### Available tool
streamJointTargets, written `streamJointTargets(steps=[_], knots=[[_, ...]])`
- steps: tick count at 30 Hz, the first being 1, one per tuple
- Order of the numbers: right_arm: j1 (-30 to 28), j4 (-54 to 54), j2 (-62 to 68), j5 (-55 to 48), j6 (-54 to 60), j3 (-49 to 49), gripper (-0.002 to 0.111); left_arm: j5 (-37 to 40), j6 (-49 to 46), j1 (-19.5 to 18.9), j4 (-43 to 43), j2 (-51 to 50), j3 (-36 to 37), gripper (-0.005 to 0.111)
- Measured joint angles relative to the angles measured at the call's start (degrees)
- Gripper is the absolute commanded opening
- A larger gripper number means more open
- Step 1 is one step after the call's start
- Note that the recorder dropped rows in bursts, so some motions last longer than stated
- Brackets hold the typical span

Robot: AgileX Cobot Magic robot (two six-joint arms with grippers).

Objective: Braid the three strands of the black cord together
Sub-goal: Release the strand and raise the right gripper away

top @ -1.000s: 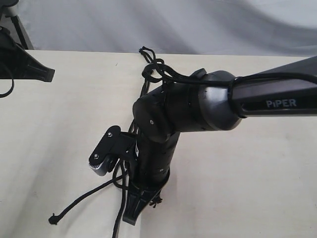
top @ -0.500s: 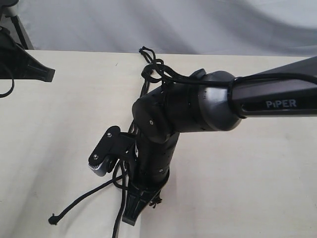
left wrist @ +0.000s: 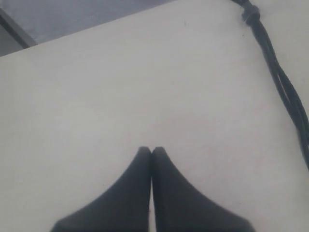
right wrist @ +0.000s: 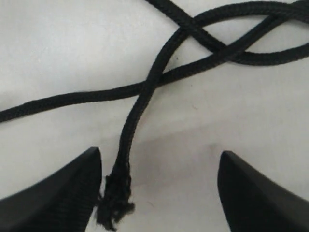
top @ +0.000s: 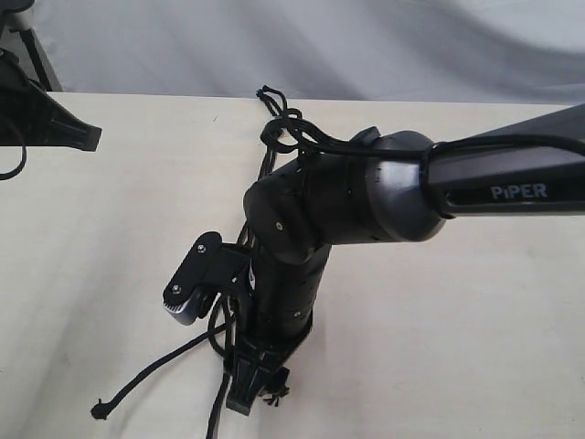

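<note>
Exterior view: the bench (top: 475, 347) far edge runs across 12 o'clock against a grey backdrop (top: 366, 46). Bare bench from 3 to 5 o'clock and around 8 to 9 is the open room. The right arm (top: 347, 201) comes in from 3 o'clock, covers the centre and drops toward 6.

Left gripper (top: 69, 133) sits at 10 o'clock by the far edge, well apart from the right arm. Left wrist view: its tips (left wrist: 151, 151) are pressed together with nothing between them and bare bench all round.

Black cord (top: 274, 114): thin, woven, matte. Bunched end at 12 o'clock near the far edge. The strands (top: 151, 370) run toward 6 under the arm, mostly hidden, so I can't count three here. One trails out to 7 o'clock and ends in a small knot.

Right gripper (top: 249, 389) at 6 o'clock, tips down at the bench. Right wrist view: gripper (right wrist: 159, 154) spread wide, pinching nothing. One strand's frayed end (right wrist: 116, 203) lies on the bench between the fingers, touching one finger (right wrist: 67, 193) and apart from the other. Other strand runs cross it farther out from the tips.
</note>
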State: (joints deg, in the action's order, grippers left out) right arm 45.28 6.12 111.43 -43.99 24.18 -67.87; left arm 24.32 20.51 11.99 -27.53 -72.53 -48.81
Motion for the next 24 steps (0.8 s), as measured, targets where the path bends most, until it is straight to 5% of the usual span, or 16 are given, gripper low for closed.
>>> streamJointTargets(steps=[24], knots=[[0.0, -7.28, -20.18, 0.09, -5.57, 0.0, 0.065, -0.09, 0.0, 0.0, 0.12, 0.0, 0.0, 0.0]])
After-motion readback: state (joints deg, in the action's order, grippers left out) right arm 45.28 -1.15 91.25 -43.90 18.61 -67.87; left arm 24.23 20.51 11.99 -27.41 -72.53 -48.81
